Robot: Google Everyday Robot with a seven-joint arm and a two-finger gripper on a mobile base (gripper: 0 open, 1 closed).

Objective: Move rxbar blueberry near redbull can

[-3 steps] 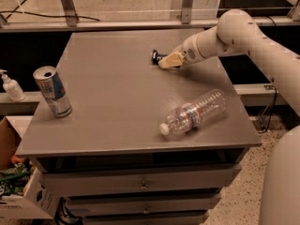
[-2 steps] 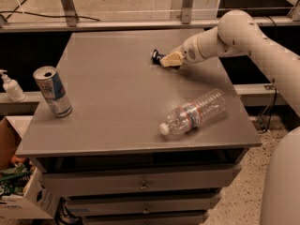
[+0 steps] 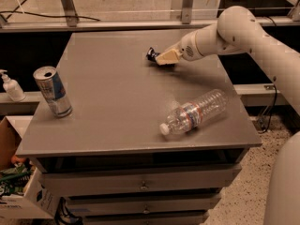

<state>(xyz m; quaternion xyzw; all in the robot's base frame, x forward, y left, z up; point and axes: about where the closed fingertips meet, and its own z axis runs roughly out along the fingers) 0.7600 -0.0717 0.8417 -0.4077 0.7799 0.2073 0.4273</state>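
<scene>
Hand (image 3: 161, 58) at rxbar blueberry (image 3: 151, 54)

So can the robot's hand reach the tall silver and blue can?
Probably yes. The hand sits far back on the grey table, the silver and blue can stands at its left edge, bare tabletop lies between, and the clear plastic bottle lies off that path.

Camera setup: 1 elevated view, angled down across the table (image 3: 117, 125).
The camera looks from above the table's near edge toward its far edge, at medium range. The whole top, the drawer fronts (image 3: 140, 184) below and the floor (image 3: 122, 3) beyond are in frame. The arm (image 3: 243, 29) enters from the right, placing the tool (image 3: 161, 57) in the upper centre, low over the table's far half.
</scene>
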